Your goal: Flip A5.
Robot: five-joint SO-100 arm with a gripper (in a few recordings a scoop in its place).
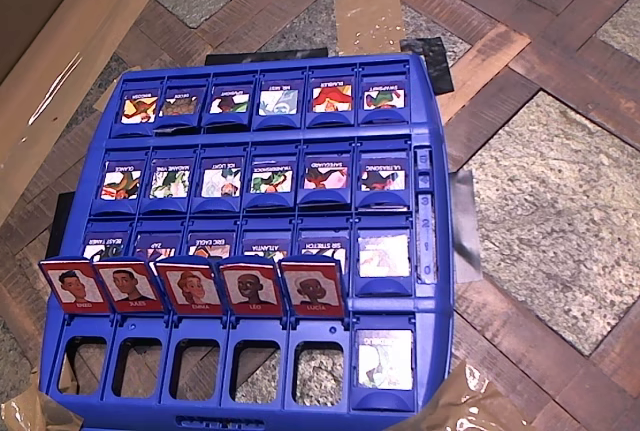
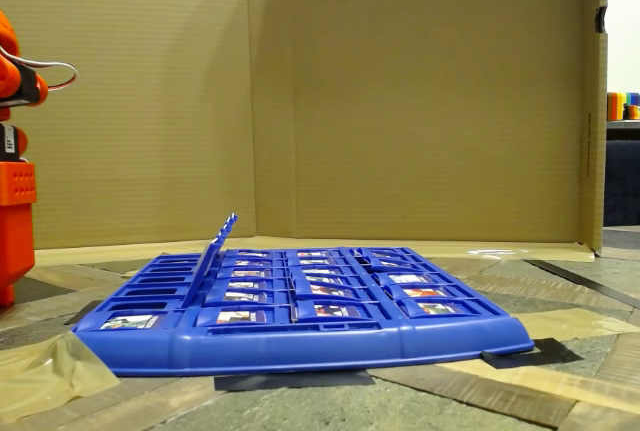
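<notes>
Orange arm housing (image 2: 14, 181) stands at the left edge of the fixed view; whether the fingers are spread or closed cannot be told. A5 (image 1: 130, 286) stands raised, second from the left of five red tiles in the overhead view's front row. It is judged to be light, stiff, smooth plastic on a free hinge. Do not grip it: push the top edge of the frame forward, towards the empty windows, clear of the neighbouring tile (image 1: 75, 286). The blue board (image 1: 430, 281) is light and could slide, though tape (image 2: 520, 354) holds its corners. The tabletop (image 1: 560, 191) is a wood-and-stone pattern. Cardboard walls (image 2: 400, 91) enclose the area.
</notes>
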